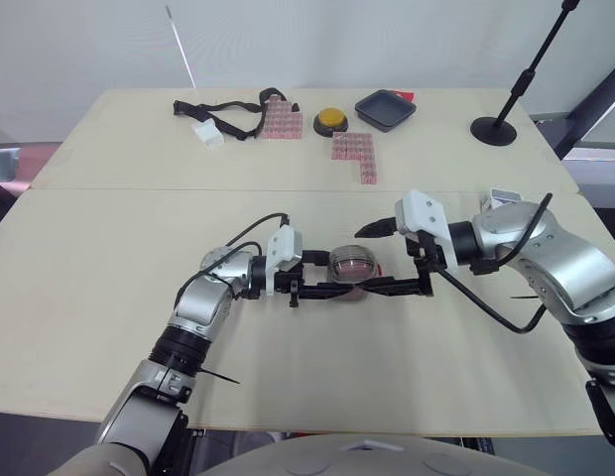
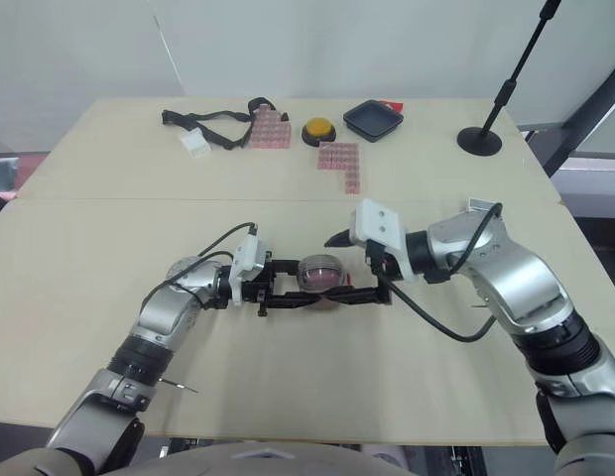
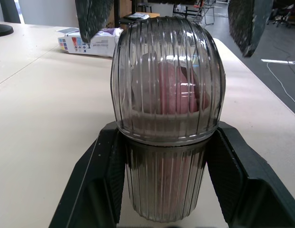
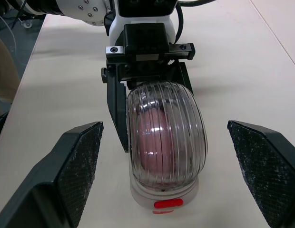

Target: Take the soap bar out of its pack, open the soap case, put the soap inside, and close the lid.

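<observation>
Above the middle of the pale wooden worktop (image 1: 109,258), the clear ribbed plastic soap case (image 1: 353,266) is held with the pink soap bar (image 4: 154,147) already inside and the domed lid (image 3: 166,71) down over it. My left gripper (image 1: 342,288) is clamped on the case's base. The right gripper (image 1: 367,262) is spread wide either side of it, touching nothing. Looks basically done to me, I'd just confirm the lid's seated and let go.

Left gripper (image 1: 325,274) is gripping the ribbed clear soap case (image 1: 353,264) above the counter (image 1: 109,268), pink showing through it. Right gripper (image 1: 371,261) is hovering opposite, fingers spreading wide around the case.
</observation>
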You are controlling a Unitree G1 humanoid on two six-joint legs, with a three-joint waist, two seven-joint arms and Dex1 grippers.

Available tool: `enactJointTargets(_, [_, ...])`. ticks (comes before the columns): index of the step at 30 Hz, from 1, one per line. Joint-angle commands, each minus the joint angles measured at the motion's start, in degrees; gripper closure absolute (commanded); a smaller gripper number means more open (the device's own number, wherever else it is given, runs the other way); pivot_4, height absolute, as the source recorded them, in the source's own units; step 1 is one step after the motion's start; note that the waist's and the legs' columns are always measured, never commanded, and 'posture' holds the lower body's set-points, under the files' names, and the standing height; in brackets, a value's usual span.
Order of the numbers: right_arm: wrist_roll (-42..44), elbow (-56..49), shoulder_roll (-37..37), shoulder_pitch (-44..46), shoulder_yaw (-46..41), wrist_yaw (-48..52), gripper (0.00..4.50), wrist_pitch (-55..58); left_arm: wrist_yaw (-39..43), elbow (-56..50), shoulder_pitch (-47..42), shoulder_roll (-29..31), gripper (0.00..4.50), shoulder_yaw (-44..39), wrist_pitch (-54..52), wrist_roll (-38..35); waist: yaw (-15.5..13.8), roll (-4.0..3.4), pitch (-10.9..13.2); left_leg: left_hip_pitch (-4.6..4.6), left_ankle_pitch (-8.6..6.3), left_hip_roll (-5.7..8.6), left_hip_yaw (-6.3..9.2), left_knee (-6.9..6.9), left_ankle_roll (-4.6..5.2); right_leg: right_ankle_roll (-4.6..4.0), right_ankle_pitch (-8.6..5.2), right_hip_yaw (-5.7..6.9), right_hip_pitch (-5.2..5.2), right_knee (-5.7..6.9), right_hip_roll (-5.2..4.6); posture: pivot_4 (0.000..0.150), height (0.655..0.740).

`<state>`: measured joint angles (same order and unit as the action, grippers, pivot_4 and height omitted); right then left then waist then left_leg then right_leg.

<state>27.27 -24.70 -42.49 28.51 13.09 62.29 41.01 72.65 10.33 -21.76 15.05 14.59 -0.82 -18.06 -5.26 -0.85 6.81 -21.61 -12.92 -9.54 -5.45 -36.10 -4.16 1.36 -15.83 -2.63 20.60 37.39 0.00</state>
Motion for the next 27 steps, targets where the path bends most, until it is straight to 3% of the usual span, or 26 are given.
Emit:
enactJointTargets(1, [0.39, -1.40, 0.11, -0.33, -0.55, -0.68, 0.01, -0.04, 0.19, -1.87, -0.02, 0.49, 2.57, -0.37, 0.45, -0.89, 0.00, 0.00, 0.00, 0.00, 0.00, 0.00, 0.00, 0.00, 0.00, 0.00, 0.00, 0.00, 0.00, 0.00, 0.00, 0.150, 0.7400])
enactJointTargets(9, [0.28, -1.24, -0.09, -1.08, -0.11, -0.99, 2.47, 0.06, 0.07, -1.83, -0.29, 0.47, 2.57, -0.38, 0.13, -0.92, 0.06, 0.00, 0.00, 0.01, 0.00, 0.00, 0.00, 0.02, 0.00, 0.00, 0.00, 0.00, 0.00, -0.01, 0.00, 0.150, 0.7400])
enactJointTargets(27, [2.93, -2.47, -2.45, 1.94, -2.63, 0.95, 2.56, 1.85, 0.00, -1.77, -0.29, 0.54, 2.57, -0.44, -0.09, -1.01, 0.15, 0.00, 0.00, 0.02, 0.00, 0.00, 0.00, 0.04, 0.00, 0.00, 0.00, 0.00, -0.01, -0.01, 0.00, 0.150, 0.7400])
